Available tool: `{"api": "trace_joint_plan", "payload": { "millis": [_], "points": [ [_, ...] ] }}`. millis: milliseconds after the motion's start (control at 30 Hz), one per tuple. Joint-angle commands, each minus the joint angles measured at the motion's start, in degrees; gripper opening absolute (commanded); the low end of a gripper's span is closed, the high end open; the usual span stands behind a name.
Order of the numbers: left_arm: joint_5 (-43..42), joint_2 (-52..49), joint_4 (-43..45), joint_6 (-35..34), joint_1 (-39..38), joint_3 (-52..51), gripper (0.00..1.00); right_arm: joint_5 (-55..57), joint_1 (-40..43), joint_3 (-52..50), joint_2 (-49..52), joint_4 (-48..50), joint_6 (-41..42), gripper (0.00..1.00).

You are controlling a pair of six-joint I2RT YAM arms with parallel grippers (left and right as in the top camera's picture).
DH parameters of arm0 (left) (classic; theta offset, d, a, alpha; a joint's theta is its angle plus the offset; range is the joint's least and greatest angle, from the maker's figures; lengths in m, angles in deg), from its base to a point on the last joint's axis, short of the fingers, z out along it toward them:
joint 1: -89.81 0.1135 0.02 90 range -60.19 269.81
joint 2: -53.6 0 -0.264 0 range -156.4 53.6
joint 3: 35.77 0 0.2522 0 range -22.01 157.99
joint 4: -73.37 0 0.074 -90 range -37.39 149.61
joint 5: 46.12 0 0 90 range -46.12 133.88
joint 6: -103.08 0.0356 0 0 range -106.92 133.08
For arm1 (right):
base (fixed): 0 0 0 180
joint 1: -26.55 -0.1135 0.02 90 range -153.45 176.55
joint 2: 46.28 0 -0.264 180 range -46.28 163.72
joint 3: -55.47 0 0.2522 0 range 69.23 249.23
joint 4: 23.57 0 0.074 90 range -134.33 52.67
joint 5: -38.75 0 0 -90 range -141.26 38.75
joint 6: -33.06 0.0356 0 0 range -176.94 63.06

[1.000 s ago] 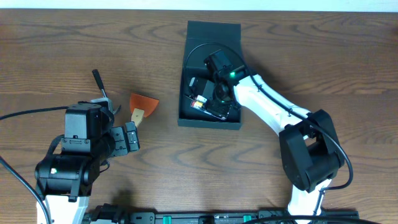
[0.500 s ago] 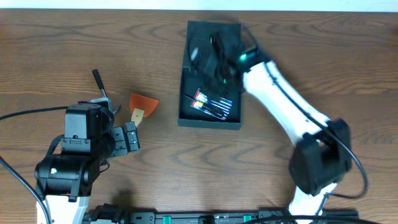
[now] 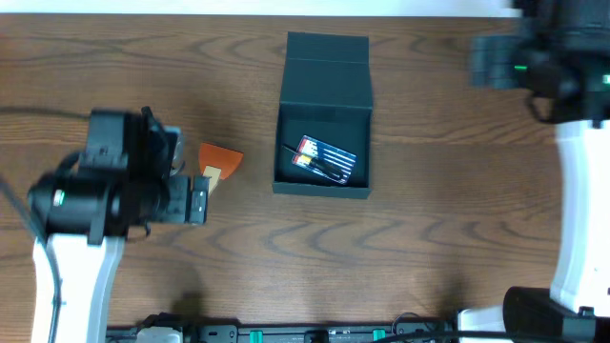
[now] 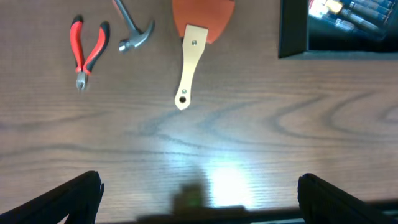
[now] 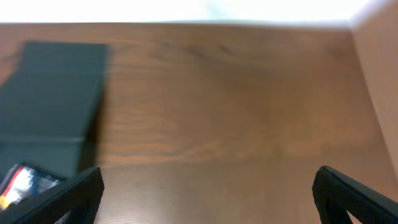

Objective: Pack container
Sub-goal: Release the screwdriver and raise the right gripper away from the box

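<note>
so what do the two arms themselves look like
Both are white tubular links with bulky black joint housings. The left arm has a thin black cable trailing off its housing; the right arm shows a small green light on its black wrist. Fingers are black and blocky.

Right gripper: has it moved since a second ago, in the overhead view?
Yes. The right gripper was inside the container; now it is toward the view's upper right of it, well clear.
</note>
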Motion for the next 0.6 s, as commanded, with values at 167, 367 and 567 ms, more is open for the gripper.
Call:
{"api": "trace_joint_plan", "payload": {
  "millis": [167, 367, 567],
  "points": [
    [3.4, -10.9, 10.2, 5.1, 0.3, -3.4, 0.98, -5.6, 11.4, -3.9, 1.2, -1.5, 7.5, 0.99],
    [8.5, -14.9, 13.3, 6.1, 0.3, -8.8, 0.99, -5.6, 11.7, -12.0, 1.3, 2.0, 7.3, 0.99],
    [8.1, -15.7, 21.6, 6.6, 0.3, -18.3, 0.98, -5.6, 11.6, -21.0, 1.3, 7.1, 7.3, 0.99]
  ]
}}
